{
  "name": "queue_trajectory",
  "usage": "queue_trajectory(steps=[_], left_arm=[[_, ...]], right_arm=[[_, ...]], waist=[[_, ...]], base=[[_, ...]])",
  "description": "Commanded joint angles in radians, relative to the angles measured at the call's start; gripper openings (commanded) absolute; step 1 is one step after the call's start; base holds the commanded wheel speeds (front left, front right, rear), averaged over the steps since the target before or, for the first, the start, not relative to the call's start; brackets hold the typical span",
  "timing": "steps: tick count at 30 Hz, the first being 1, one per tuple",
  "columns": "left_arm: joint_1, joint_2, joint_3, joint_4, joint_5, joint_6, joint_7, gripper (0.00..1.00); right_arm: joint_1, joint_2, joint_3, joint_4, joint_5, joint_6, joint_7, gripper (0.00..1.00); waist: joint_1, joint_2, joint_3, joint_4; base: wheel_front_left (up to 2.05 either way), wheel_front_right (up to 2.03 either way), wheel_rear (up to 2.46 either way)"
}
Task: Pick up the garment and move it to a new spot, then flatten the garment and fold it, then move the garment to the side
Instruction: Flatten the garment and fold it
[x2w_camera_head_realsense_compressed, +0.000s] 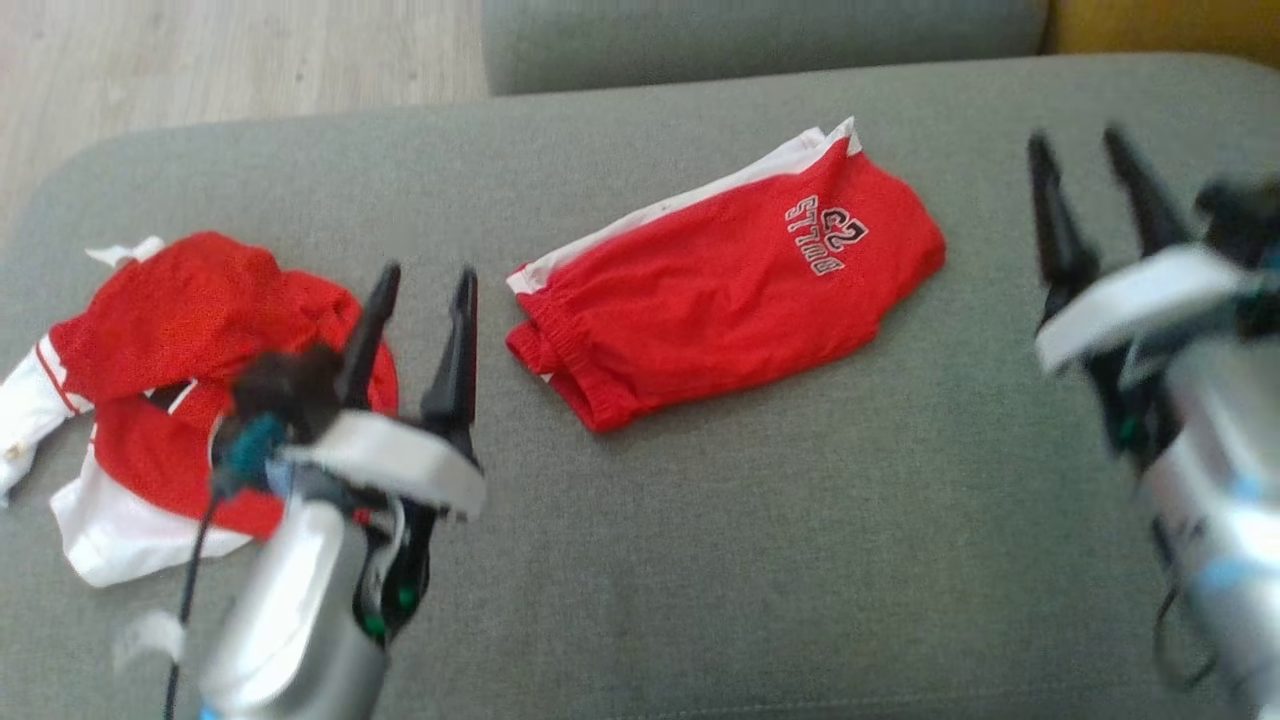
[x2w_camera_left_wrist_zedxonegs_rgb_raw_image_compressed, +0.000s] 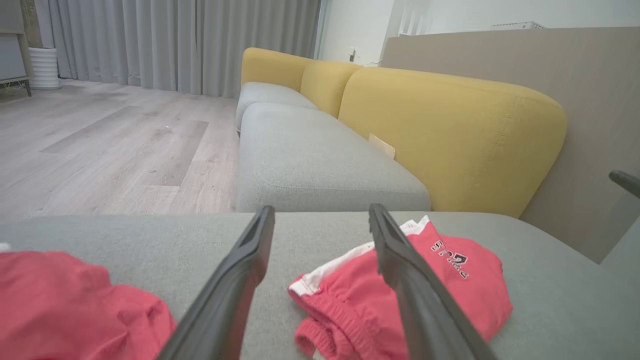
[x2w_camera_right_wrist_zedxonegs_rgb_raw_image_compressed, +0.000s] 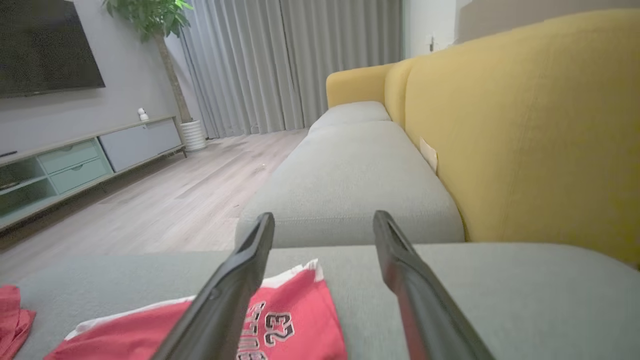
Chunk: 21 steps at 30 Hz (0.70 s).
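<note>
Head looks down; wrists look low along the sofa (x2w_camera_head_realsense_compressed: 750, 520) (sharing shorts (x2w_camera_head_realsense_compressed: 720, 290)).

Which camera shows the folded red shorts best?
The head view: the folded red shorts lie whole on the grey cushion, seen from above. The left wrist view shows them low and partly behind a finger; the right wrist view catches the printed end.

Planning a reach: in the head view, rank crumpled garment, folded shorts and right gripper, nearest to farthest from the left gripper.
From the left gripper:
1. Crumpled garment, just to its left.
2. Folded shorts, to its right.
3. Right gripper, far right.
</note>
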<state>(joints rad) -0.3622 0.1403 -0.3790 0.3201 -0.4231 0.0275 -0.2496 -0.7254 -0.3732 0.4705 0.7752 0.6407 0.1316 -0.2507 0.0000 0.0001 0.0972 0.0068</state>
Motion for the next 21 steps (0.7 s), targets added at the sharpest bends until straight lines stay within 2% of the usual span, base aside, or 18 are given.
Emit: queue_trajectory(steps=[1, 2, 3, 5, 10, 17, 21], left_arm=[[-0.001, 0.01, 0.049, -0.044, 0.019, 0.004, -0.012, 1.0], [0.053, 0.0, 0.067, -0.065, 0.044, 0.004, -0.012, 1.0], [0.053, 0.0, 0.067, -0.065, 0.044, 0.004, -0.012, 1.0], [0.126, -0.023, 0.104, -0.097, 0.063, 0.0, -0.012, 1.0], [0.232, -0.057, 0.138, -0.132, 0.102, -0.016, -0.012, 1.0], [0.25, -0.077, 0.157, -0.134, 0.142, -0.049, -0.012, 1.0], [0.226, -0.082, 0.153, -0.122, 0.158, -0.068, -0.012, 1.0]], right_arm=[[0.054, 0.032, -0.04, -0.053, -0.037, -0.001, -0.011, 1.0], [0.145, 0.078, -0.128, -0.106, -0.1, -0.001, -0.011, 1.0], [0.145, 0.078, -0.128, -0.106, -0.1, -0.001, -0.011, 1.0], [0.268, 0.149, -0.22, -0.18, -0.197, -0.001, -0.011, 1.0], [0.412, 0.253, -0.334, -0.257, -0.3, -0.001, -0.011, 1.0], [0.476, 0.303, -0.398, -0.334, -0.36, -0.001, 0.038, 1.0], [0.464, 0.316, -0.447, -0.344, -0.318, -0.001, 0.091, 1.0]], waist=[[0.0, -0.0001, -0.025, -0.009], [0.0, -0.0001, -0.045, -0.012], [0.0, -0.0001, -0.045, -0.012], [0.0, -0.0001, -0.068, -0.017], [0.0, -0.0001, -0.087, -0.024], [0.0, -0.0001, -0.065, -0.01], [0.0, -0.0001, -0.03, 0.013]], base=[[0.0, 0.0, 0.0], [0.0, 0.0, 0.0], [0.0, 0.0, 0.0], [0.0, 0.0, 0.0], [0.0, 0.0, 0.0], [0.0, 0.0, 0.0], [0.0, 0.0, 0.0]])
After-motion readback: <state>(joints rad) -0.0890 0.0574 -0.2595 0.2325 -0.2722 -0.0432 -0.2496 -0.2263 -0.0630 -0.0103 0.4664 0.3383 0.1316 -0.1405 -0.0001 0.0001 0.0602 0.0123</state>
